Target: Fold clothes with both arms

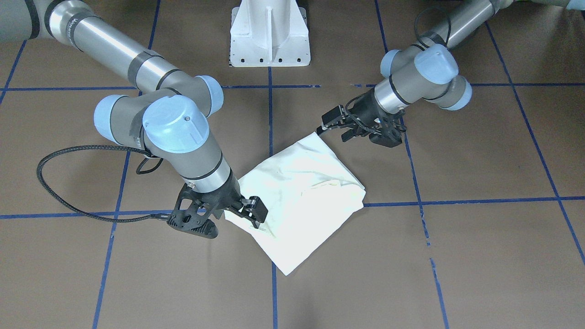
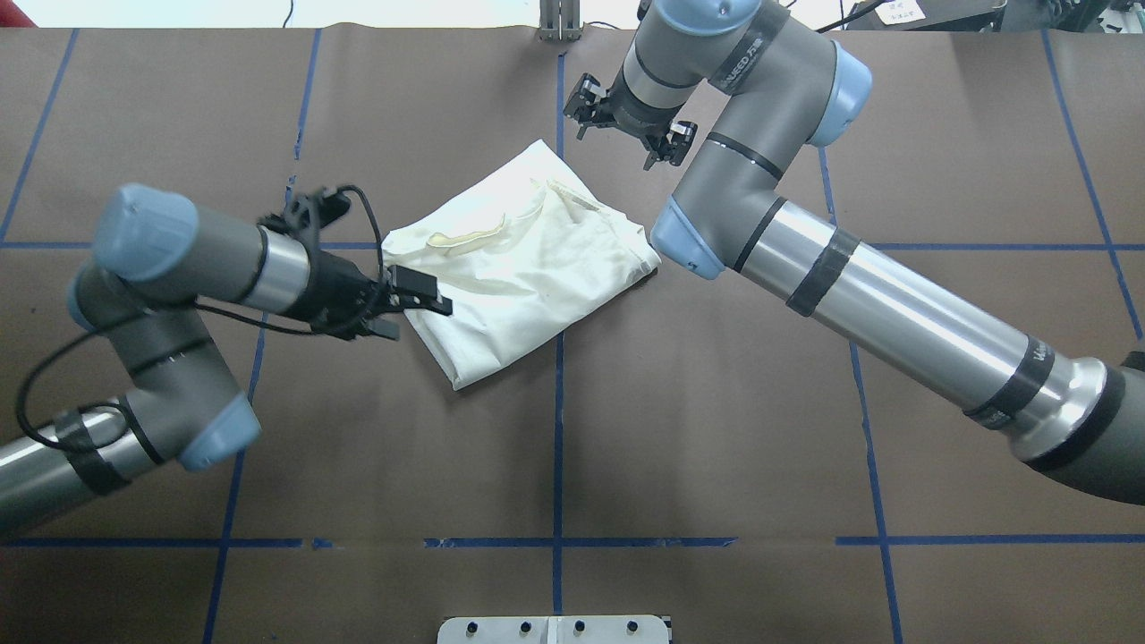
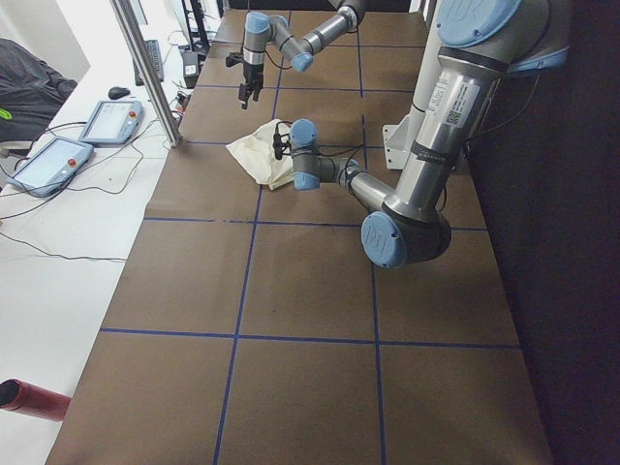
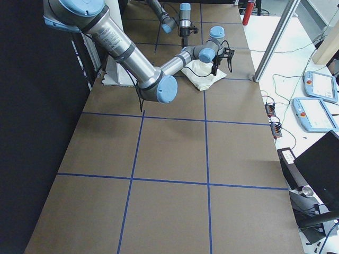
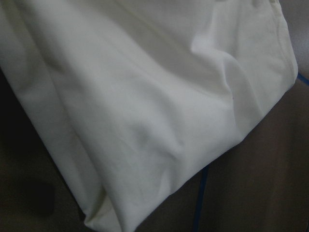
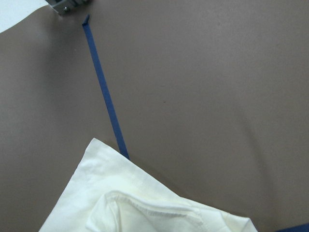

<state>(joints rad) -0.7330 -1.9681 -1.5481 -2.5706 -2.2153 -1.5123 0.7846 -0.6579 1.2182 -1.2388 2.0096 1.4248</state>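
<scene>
The cream-white T-shirt (image 1: 301, 196) lies folded into a rough square on the brown table, seen from above (image 2: 528, 268); its ribbed neckline (image 2: 465, 237) shows on top and the print is hidden. My left gripper (image 2: 413, 304) is open at the shirt's left edge, one finger over the cloth; it also shows in the front view (image 1: 347, 128). The left wrist view is filled by the folded cloth (image 5: 154, 106). My right gripper (image 2: 626, 125) is open and empty, raised beyond the shirt's far corner (image 6: 120, 203); in the front view (image 1: 253, 212) it overlaps the shirt's edge.
The white pedestal base (image 1: 269, 41) stands at the robot's side of the table. Blue tape lines (image 2: 558, 429) cross the brown surface. A black cable loop (image 1: 68, 183) hangs from the right arm. Control tablets (image 3: 48, 160) and a metal post (image 3: 145, 68) sit beyond the table edge.
</scene>
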